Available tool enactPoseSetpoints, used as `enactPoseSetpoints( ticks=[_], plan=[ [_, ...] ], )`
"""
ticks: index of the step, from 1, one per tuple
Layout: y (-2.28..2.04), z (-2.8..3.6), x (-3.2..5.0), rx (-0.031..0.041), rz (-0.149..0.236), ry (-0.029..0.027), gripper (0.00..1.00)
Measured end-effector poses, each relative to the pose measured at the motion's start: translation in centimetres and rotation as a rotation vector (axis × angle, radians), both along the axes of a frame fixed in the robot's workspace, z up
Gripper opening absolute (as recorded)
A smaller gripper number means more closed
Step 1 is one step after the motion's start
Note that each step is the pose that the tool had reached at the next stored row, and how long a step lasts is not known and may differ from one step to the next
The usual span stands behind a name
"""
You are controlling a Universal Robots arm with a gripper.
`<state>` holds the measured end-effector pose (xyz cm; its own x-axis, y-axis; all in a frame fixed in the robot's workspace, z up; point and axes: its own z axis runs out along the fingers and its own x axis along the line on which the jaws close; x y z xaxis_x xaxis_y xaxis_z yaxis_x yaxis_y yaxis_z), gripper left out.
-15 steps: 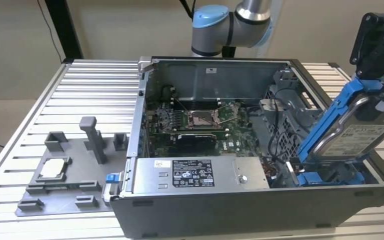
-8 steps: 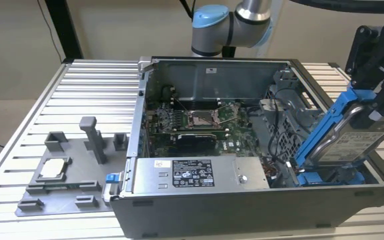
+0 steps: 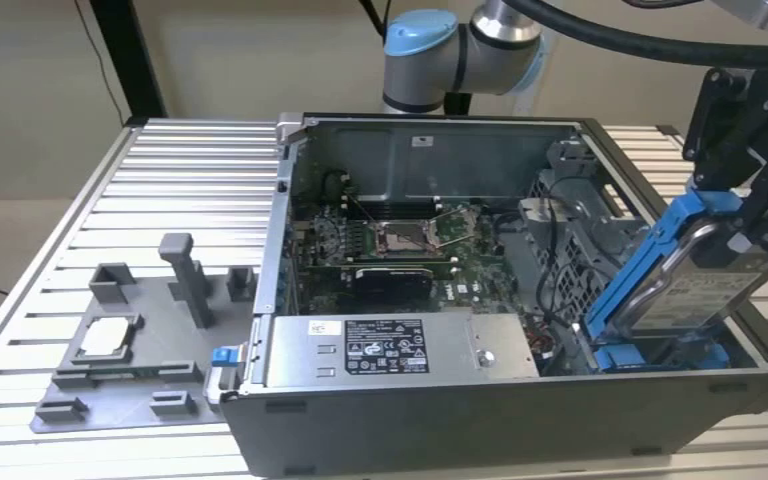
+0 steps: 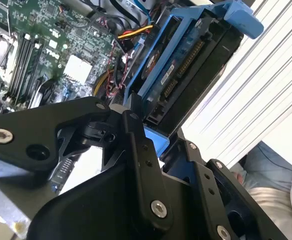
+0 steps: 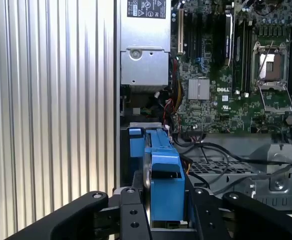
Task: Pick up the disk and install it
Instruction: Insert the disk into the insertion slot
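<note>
Blue plastic, right there in the black gripper [image 3: 747, 228]: that's the frame clipped round the disk [image 3: 702, 292], and the jaws are clamped on its upper end. In the first wrist view the two fingers [image 5: 130, 212] sit flush against either side of the framed disk [image 5: 164, 185], with the gripper [image 5: 165, 212] closed narrow around it and no gap showing.

The disk stands steeply tilted, on edge, at the near corner of the open computer case [image 3: 491, 420] on the exterior view's right. Its lower end is down inside the case, right at a blue bracket [image 3: 658, 355] on the floor of that corner; whether it touches can't be made out. Its upper end pokes up above the case rim.

In the second wrist view the disk [image 4: 185, 65] runs away from the gripper [image 4: 160, 145], connector edge showing.

Inside the case lies the green motherboard [image 3: 398, 240], with the grey power supply [image 3: 398, 345] along the near wall. The case rests on a ribbed metal table [image 3: 184, 180]. Well apart, at the exterior view's left, a grey tray [image 3: 131, 390] carries a small square chip [image 3: 107, 335]. The arm [image 3: 464, 50] rises behind the case.
</note>
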<state>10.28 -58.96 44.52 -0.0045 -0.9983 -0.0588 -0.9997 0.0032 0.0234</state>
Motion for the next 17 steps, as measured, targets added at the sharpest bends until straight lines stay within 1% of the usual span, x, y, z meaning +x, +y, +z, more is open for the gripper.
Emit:
enactPoseSetpoints(
  ticks=[6, 11, 17],
  plan=[
    [0.00, -0.70, 0.00, 0.0034, 0.000, 0.0000, 0.00],
    [-0.01, -1.40, 0.00, 0.0053, 0.000, 0.0000, 0.00],
    [-0.01, -2.44, 0.00, 0.0056, 0.000, 0.0000, 0.00]
  ],
)
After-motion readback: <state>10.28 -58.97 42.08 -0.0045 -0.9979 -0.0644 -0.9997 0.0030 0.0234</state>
